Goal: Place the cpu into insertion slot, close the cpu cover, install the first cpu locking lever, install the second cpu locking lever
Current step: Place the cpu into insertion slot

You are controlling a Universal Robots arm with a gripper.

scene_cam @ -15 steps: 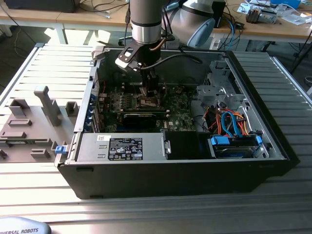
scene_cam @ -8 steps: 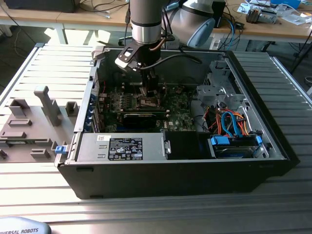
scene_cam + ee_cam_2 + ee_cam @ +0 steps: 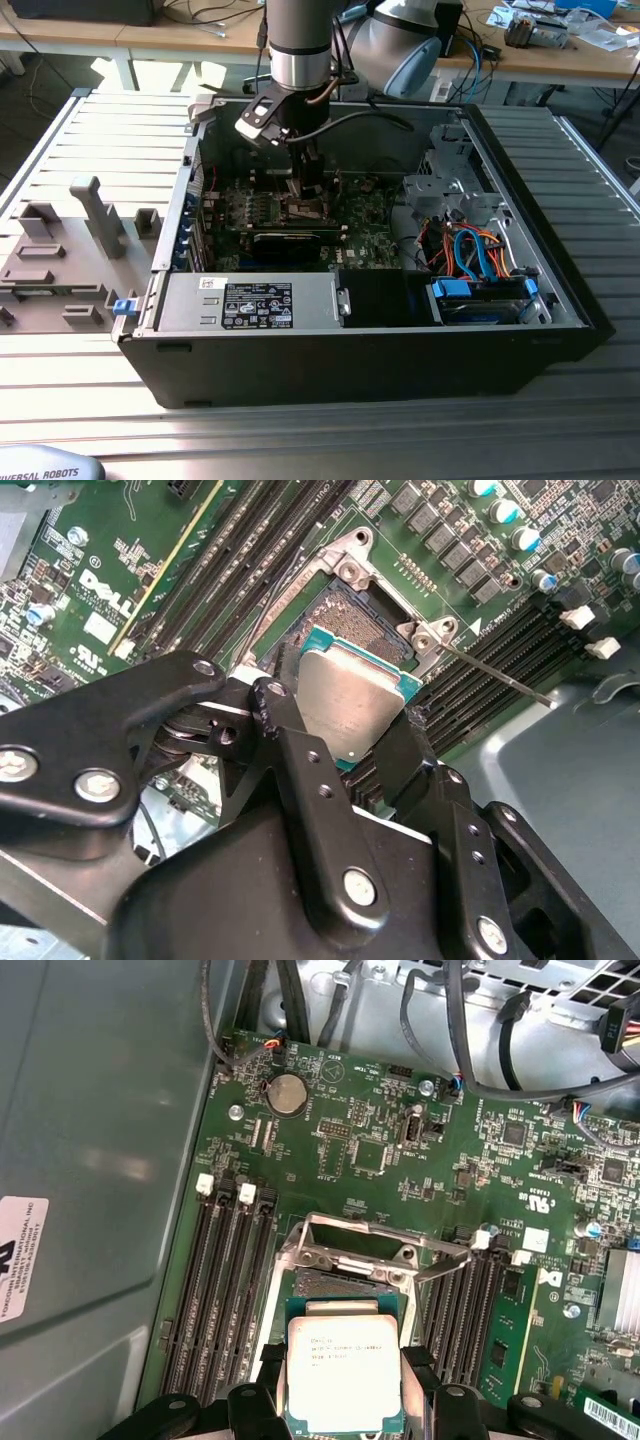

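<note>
You are looking at one chip (image 3: 343, 1375), one socket (image 3: 350, 610), one hinged cover (image 3: 350, 1257), two thin wire levers (image 3: 497, 675), one coin battery (image 3: 287, 1092), one open computer case (image 3: 350, 370), one arm (image 3: 300, 40) and two black fingers (image 3: 300, 780).

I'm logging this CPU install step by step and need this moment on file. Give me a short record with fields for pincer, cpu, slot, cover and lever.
pincer: shut on the cpu, down inside the open computer case
cpu: gripped by two opposite edges, metal top toward the wrist cameras, partly over the insertion slot, not seated
insertion slot: empty, contact field exposed
cpu cover: swung up, open
locking lever: one thin rod stands free beside the slot, unlatched
steps finished: cpu picked up
</note>
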